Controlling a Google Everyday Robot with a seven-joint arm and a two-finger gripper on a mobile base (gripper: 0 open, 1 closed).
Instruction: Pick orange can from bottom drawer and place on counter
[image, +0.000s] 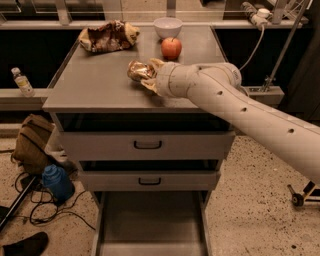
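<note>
The orange can (136, 70) lies on its side in my gripper (145, 74), at the middle of the counter (95, 87), just above or touching the grey top. The fingers (151, 63) are opening around the can from the right. My pale arm reaches in from the lower right. The bottom drawer (150, 225) is pulled open below, with its grey floor bare.
A red-orange apple (171, 48), a white bowl (167, 26) and a wrinkly snack bag (107, 36) sit at the back of the counter. Two upper drawers (147, 145) are closed. A water bottle (22, 82), a brown bag (32, 142), a blue object (57, 182) and cables lie at the left.
</note>
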